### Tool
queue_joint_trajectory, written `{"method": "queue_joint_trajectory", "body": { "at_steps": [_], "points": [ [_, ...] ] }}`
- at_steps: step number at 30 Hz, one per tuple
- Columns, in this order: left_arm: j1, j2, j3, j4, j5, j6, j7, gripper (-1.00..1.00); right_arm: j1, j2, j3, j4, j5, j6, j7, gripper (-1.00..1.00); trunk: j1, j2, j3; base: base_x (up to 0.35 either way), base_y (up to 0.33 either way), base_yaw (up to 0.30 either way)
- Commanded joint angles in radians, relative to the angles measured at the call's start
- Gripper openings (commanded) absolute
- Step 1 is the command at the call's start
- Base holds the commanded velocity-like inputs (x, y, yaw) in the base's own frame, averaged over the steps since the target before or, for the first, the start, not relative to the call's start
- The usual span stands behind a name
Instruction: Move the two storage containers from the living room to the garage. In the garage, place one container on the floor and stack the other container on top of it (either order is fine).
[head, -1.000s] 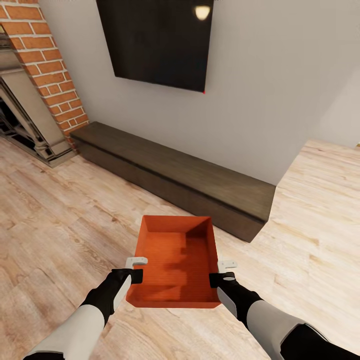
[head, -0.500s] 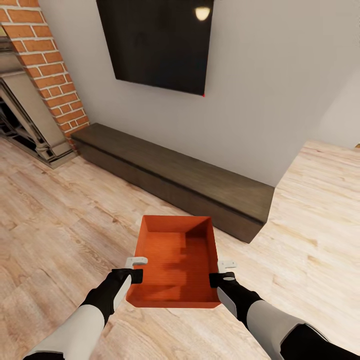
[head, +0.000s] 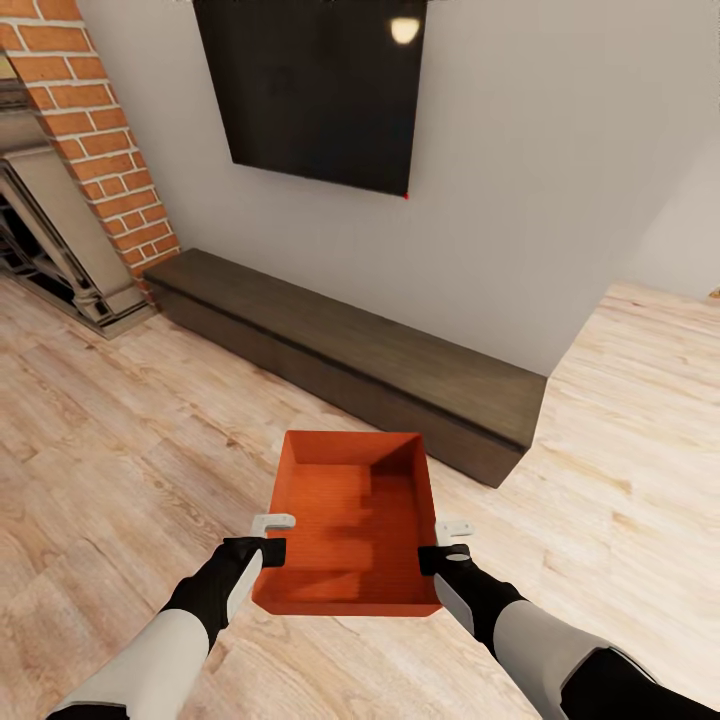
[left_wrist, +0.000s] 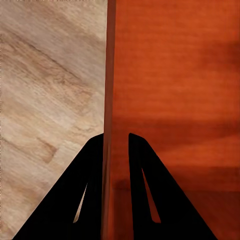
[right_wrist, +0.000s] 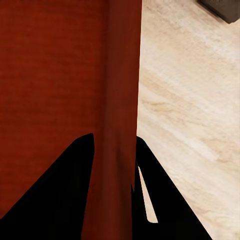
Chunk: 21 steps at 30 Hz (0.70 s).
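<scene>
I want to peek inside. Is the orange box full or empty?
Empty. The box is topless, and the head view shows its bare orange bottom with only shadows on it.

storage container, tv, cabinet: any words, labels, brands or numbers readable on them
None: no readable text anywhere.
Storage container: plain orange-red walls, no label.
TV: blank black screen with a lamp's glare and a tiny red dot at its lower corner, no brand visible.
Cabinet: plain dark wood.

White forearms, black wrists, pale grey tool (head: 272, 535) brackets, tapered black fingers (left_wrist: 90, 190).
</scene>
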Motion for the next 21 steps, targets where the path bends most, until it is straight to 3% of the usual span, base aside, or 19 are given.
{"method": "queue_joint_trajectory", "body": {
  "at_steps": [1,21],
  "points": [
    [-0.001,0.001,0.002,-0.047,-0.009,0.007,0.011,-1.0,0.0,-0.001,0.027,0.0,-0.029,0.006,-0.002,-1.0,-0.004,0.007,0.002,0.0,0.0,0.0],
    [-0.001,0.0,0.002,-0.041,-0.009,0.007,0.009,-1.0,0.0,0.002,0.027,0.0,-0.027,0.011,-0.003,-1.0,-0.081,0.147,0.065,0.0,0.0,0.0]
  ]
}}
